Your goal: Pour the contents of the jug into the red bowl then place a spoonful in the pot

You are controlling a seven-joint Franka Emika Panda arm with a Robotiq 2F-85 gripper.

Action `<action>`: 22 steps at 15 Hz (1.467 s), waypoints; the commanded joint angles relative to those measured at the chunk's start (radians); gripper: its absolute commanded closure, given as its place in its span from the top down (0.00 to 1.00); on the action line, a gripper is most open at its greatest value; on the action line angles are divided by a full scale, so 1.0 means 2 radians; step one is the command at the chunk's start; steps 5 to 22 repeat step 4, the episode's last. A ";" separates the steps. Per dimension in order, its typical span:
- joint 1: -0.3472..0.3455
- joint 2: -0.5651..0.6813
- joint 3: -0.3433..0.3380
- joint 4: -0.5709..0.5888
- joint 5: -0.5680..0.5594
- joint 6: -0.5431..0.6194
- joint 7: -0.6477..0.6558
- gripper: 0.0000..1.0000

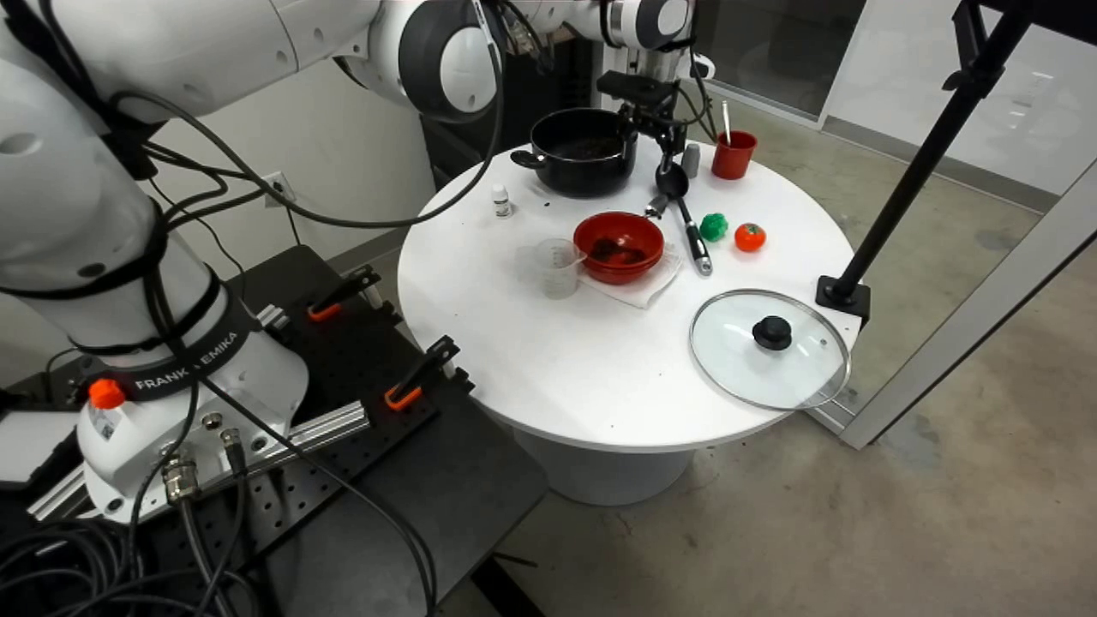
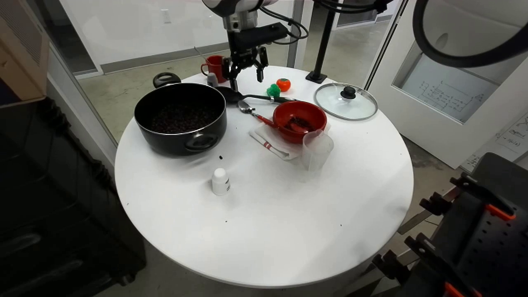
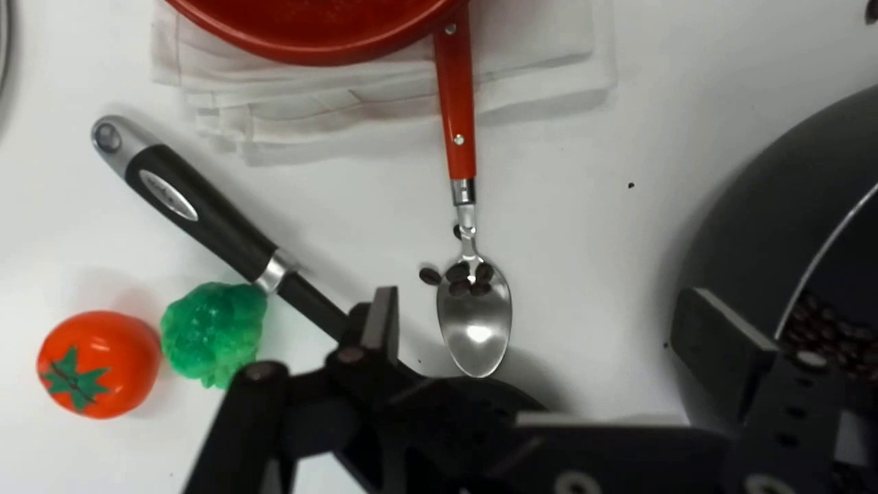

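Dark beans lie in the red bowl (image 2: pixel 284 135), which rests on a folded cloth. Beside it the clear jug (image 2: pixel 317 152) stands upright, apparently with nothing inside. A silver spoon (image 3: pixel 475 329) with a red handle lies on the table, several beans in its scoop and a few next to it; the handle's end meets the bowl in the wrist view. The black pot (image 2: pixel 165 142) holds a layer of dark beans. My gripper (image 3: pixel 547 326) is open above the table between the pot and the tomato, nothing between its fingers, with the silver spoon below and ahead of it.
A large black spoon (image 1: pixel 696 244) lies near the silver one. Close by are a green broccoli (image 3: pixel 216 333) and a tomato (image 3: pixel 99 363). A red cup (image 1: pixel 734 156) and a grey shaker (image 1: pixel 691 160) stand behind. A glass lid (image 2: pixel 359 105) and a white bottle (image 2: pixel 220 182) are farther off.
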 commanded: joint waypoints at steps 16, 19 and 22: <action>-0.001 0.003 0.001 0.002 -0.001 -0.002 0.000 1.00; -0.001 0.003 0.001 0.002 -0.001 -0.002 0.000 1.00; -0.001 0.003 0.001 0.002 -0.001 -0.002 0.000 1.00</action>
